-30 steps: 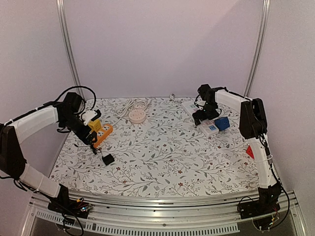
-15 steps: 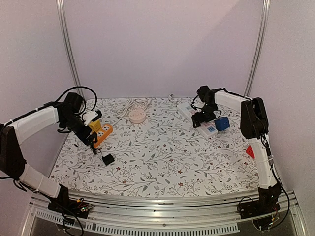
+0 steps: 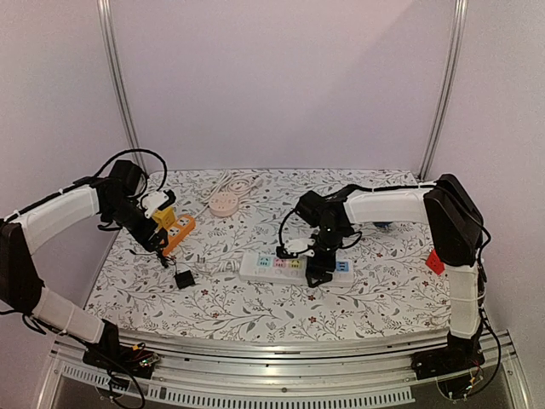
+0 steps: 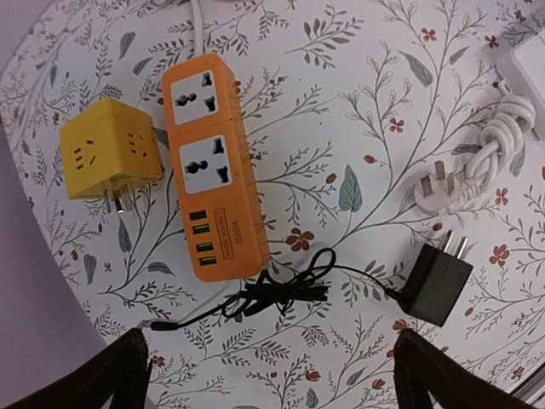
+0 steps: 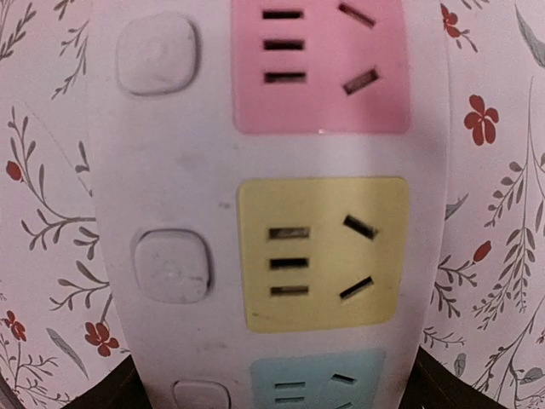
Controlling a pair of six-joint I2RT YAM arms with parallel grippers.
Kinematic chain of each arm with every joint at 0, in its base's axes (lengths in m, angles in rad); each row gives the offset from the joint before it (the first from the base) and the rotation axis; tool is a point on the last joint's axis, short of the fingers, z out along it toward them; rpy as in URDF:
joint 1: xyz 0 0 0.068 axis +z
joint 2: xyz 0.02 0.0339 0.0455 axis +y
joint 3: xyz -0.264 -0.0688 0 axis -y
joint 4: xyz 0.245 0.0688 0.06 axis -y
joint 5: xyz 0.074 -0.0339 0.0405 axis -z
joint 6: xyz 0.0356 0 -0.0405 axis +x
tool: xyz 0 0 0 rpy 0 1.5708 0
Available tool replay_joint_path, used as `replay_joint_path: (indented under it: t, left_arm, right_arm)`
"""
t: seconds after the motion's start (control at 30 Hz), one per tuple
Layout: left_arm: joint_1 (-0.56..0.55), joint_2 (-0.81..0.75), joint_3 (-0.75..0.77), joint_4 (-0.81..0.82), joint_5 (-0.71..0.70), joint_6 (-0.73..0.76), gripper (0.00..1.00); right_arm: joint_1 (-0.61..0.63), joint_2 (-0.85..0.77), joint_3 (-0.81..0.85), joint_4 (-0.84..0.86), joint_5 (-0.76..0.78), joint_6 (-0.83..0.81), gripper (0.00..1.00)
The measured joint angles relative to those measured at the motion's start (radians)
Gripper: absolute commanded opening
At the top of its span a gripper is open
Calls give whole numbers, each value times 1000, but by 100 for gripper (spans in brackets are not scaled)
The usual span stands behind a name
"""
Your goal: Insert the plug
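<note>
Two grippers, two different states for you to note. Your right gripper (image 3: 313, 269) is at the middle of the table (image 3: 255, 317), set across the white power strip (image 3: 262, 266) near its right end. In the right wrist view its dark fingers (image 5: 128, 388) sit against both long edges of the strip, so the jaws are partly closed and clamped on the strip's width. Under that camera you see the strip's pink, yellow and blue socket faces, each with a button beside it.

Your left gripper (image 4: 271, 345) hangs over the left side of the table, spread fully wide and holding nothing. Below it lies the orange power strip (image 4: 217, 170), with the yellow cube adapter (image 4: 109, 146) just beside it. The white three-pin plug (image 4: 433, 184) lies loose on the cloth to the right of the orange strip, joined to a knotted white cable (image 4: 498, 141). Near it sits the black adapter (image 4: 436, 281), whose thin cord is bunched by the orange strip's end.
</note>
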Motion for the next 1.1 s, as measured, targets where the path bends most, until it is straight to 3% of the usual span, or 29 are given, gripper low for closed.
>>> replay_joint_path:
  t: [0.23, 0.27, 0.33, 0.37, 0.57, 0.73, 0.9, 1.1]
  left_arm:
    - [0, -4, -3, 0, 0, 3, 99]
    - [0, -5, -3, 0, 0, 3, 100]
    - [0, -8, -3, 0, 0, 3, 99]
    - [0, -9, -3, 0, 0, 4, 99]
    - [0, -9, -3, 0, 1, 10, 100]
    - [0, -9, -3, 0, 1, 13, 99]
    - [0, -10, -3, 0, 5, 17, 100]
    - [-3, -16, -3, 0, 10, 18, 100]
  right_arm:
    - [-10, -41, -66, 27, 10, -117, 46]
    - [-11, -42, -68, 29, 12, -123, 56]
    - [-11, -43, -68, 35, 20, -138, 96]
    - [-10, -44, -68, 37, 27, -145, 99]
    - [-13, -79, -58, 32, 119, -131, 99]
    - [-88, -246, 0, 76, 53, 28, 99]
    - [-378, -374, 160, 106, 48, 271, 99]
    - [-656, -209, 280, 30, 78, 342, 99]
